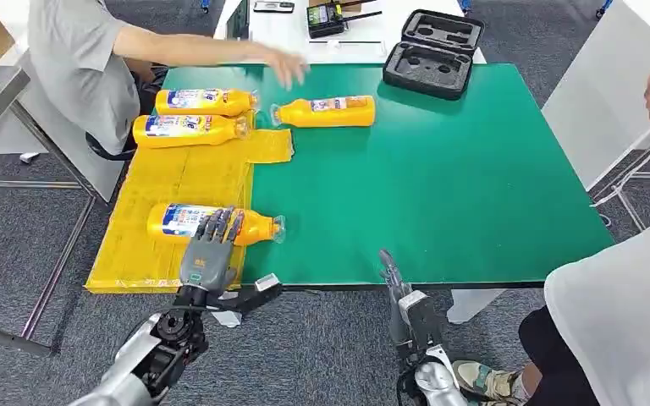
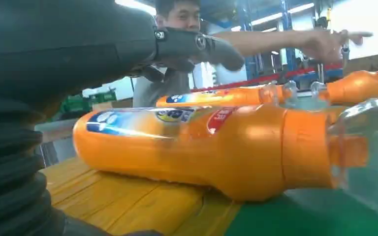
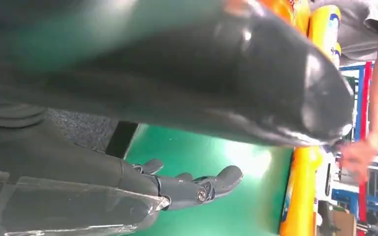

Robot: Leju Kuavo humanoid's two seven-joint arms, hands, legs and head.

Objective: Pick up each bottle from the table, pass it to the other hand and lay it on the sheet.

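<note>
Now left hand (image 1: 212,245) moves open-fingered over nearest bottle (image 1: 212,223), lying crosswise on sheet (image 1: 169,182); right hand (image 1: 393,275) open, farther

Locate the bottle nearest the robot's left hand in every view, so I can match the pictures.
Head view: the nearest bottle lies on its side at lower left, body on the yellow sheet, cap end over the green table, under the left hand.
Left wrist view: nearest bottle spans the centre, close up.
Right wrist view: cannot tell which orange bottle it is.
Shared landmark: the green table.
</note>
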